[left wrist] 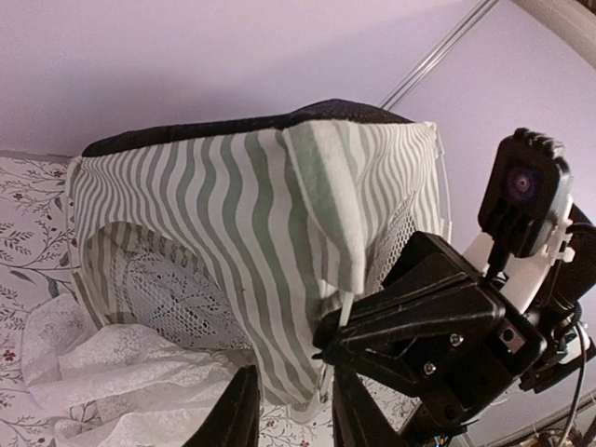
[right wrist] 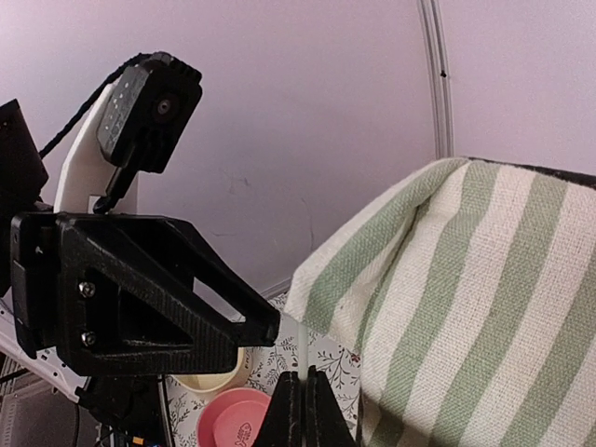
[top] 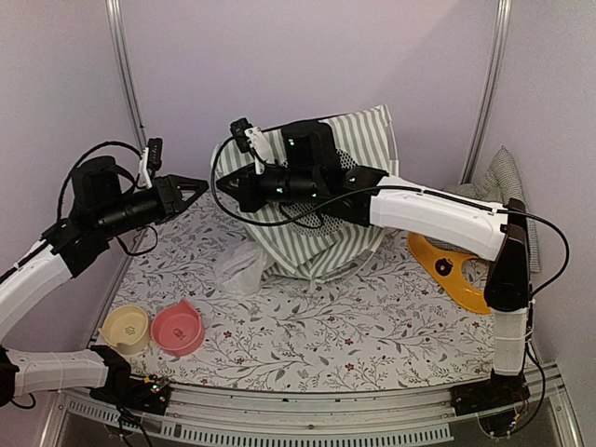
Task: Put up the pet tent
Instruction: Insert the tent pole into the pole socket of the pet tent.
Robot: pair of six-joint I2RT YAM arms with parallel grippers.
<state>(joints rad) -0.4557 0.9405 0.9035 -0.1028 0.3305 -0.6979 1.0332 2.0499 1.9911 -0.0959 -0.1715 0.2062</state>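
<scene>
The pet tent [top: 358, 140], green-and-white striped, leans half-raised at the back of the table, its white lace curtain [top: 240, 268] spilling forward. My right gripper [top: 223, 184] reaches left past its corner and is shut on a thin white pole [right wrist: 304, 346] that sticks out of the striped fabric [right wrist: 466, 307]. In the left wrist view the same pole [left wrist: 346, 307] runs down from the fabric hem past the right gripper [left wrist: 326, 354]. My left gripper [top: 197, 186] faces it tip to tip. It is open, its fingers [left wrist: 237, 419] apart, and the pole's lower end lies near the right-hand finger.
A yellow bowl [top: 126, 328] and a pink bowl [top: 177, 328] sit at the front left on the floral mat [top: 326, 335]. A yellow-orange curved piece [top: 447, 270] lies at the right. The gingham cushion [top: 498, 186] leans in the back right corner.
</scene>
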